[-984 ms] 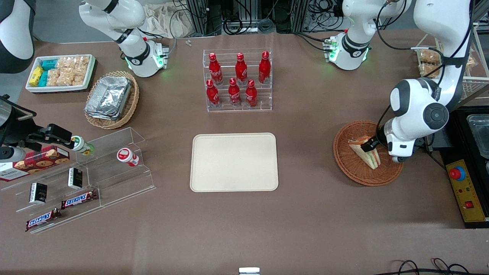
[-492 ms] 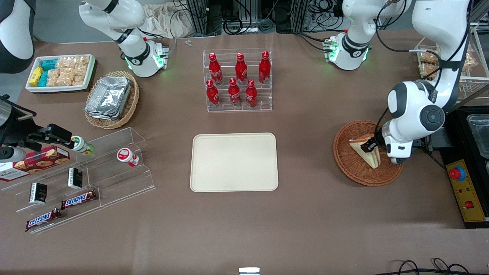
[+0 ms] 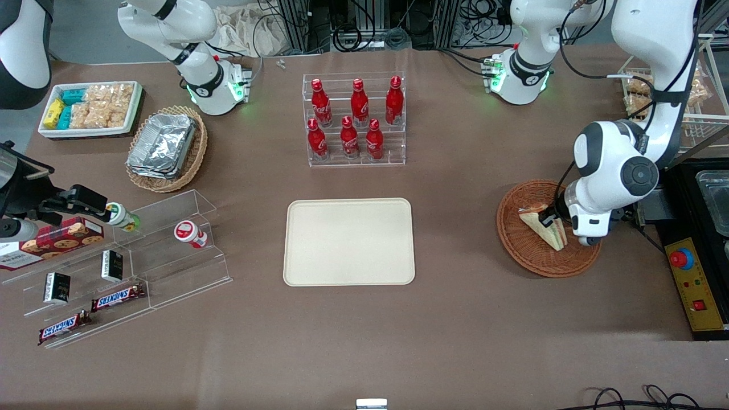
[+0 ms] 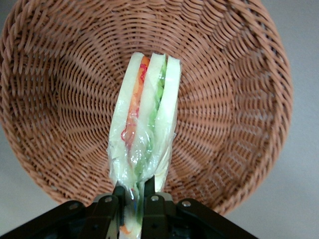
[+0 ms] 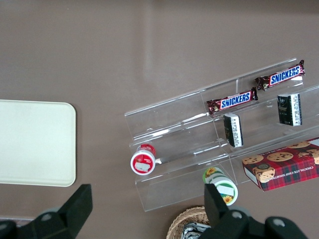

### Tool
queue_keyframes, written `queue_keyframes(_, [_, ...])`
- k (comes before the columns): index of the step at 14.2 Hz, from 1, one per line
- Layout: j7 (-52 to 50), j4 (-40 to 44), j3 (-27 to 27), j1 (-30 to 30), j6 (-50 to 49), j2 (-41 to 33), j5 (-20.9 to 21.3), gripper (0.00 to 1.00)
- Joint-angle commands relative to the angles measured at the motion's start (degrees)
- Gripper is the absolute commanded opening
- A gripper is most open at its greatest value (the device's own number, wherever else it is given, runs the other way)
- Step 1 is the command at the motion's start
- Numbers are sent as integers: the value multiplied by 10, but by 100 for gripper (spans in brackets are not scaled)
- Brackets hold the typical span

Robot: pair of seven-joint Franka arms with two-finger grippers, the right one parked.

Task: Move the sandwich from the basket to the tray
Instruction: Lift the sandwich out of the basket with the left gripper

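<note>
Currently our gripper (image 4: 133,191) pinches the sandwich (image 4: 145,124) by one wrapped corner, over the basket (image 4: 234,99). Risk: the slick wrap slips from that thin grip before we reach the tray (image 3: 349,241).

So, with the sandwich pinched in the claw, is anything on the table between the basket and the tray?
Nothing visible. The claw grips the sandwich over the basket, and only bare table separates that from the tray.
</note>
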Motion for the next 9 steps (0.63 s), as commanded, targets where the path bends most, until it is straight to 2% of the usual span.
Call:
queue_keyframes(1, [-10,78,-13,-3,-127,-14,5,0])
queue_keyframes(5, [33,219,-16,-2,-322,-20,4,0])
queue_keyframes(9, [96,312,-19,-3,-393,-22,-3,0])
